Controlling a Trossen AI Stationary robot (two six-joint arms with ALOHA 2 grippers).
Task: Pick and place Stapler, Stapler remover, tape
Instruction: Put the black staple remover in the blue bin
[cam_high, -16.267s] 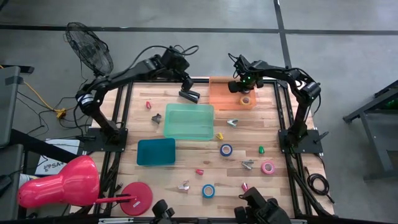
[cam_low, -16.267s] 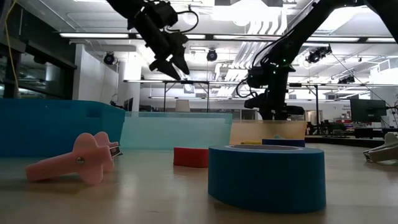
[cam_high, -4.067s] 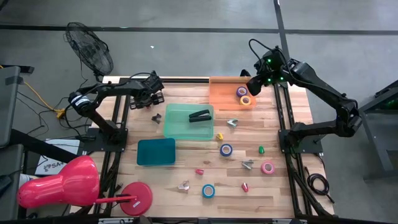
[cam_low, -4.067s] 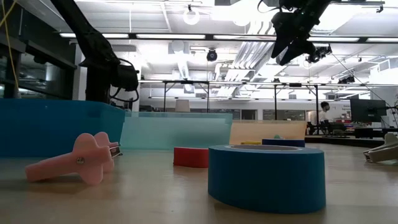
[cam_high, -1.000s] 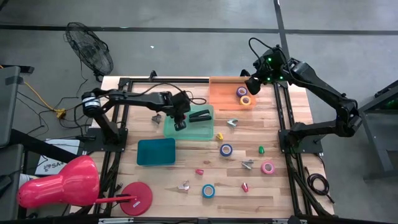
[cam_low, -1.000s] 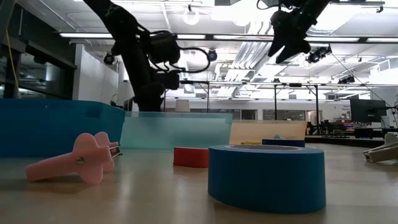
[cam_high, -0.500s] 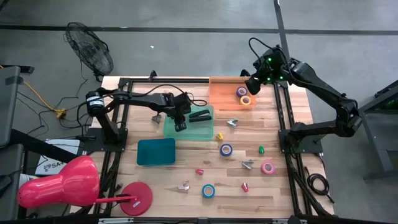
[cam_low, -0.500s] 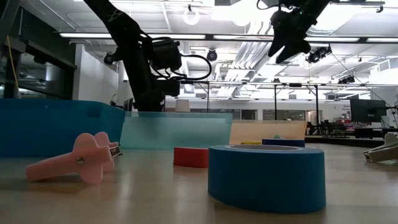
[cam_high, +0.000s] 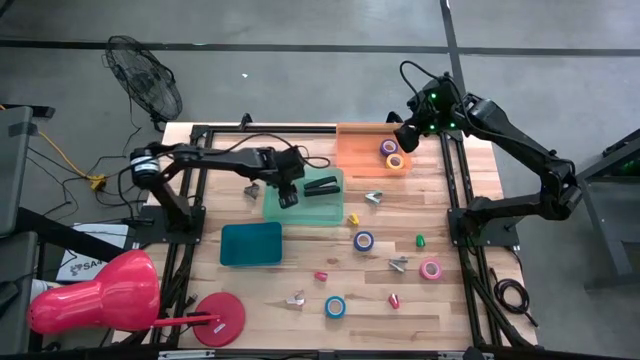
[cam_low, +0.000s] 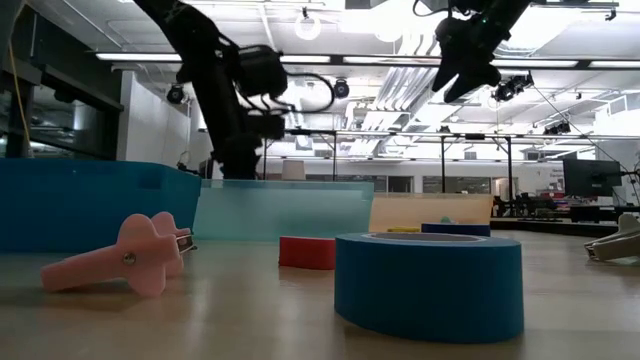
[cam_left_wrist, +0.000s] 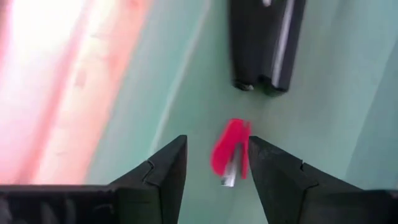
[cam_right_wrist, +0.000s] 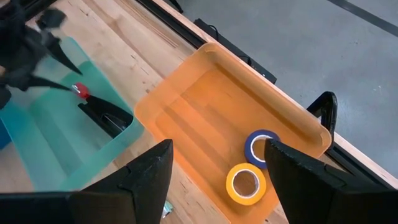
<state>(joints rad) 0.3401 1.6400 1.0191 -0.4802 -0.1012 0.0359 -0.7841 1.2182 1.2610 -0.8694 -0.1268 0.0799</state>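
Wooden tabletop (cam_high: 300, 270) carries the scatter, with a large lit hall behind it in the low view. Nearest the low camera: a blue tape roll (cam_low: 428, 283) and a pink staple remover (cam_low: 120, 258) flat on the wood; overhead, that blue roll (cam_high: 335, 306) lies at the near edge, with a pink roll (cam_high: 431, 269) to its right and another blue roll (cam_high: 364, 241) toward mid-table. A grey staple remover (cam_high: 398, 264) lies between those two, and a teal open bin sits on the left. Farther back is the pale green bin (cam_high: 318, 205), holding a black stapler (cam_left_wrist: 266, 43) and a small red staple remover (cam_left_wrist: 229, 151) just beside its end. Left gripper (cam_left_wrist: 212, 160) hangs over the bin's left part, fingers apart; the red remover lies loose between them, gripped by neither. Farthest back, the orange tray (cam_right_wrist: 205, 99) holds a purple-blue tape roll (cam_right_wrist: 262, 145) and a yellow one (cam_right_wrist: 244, 183), close together. Right gripper (cam_right_wrist: 216, 158) hovers high over the tray's right end, fingers spread wide and empty.
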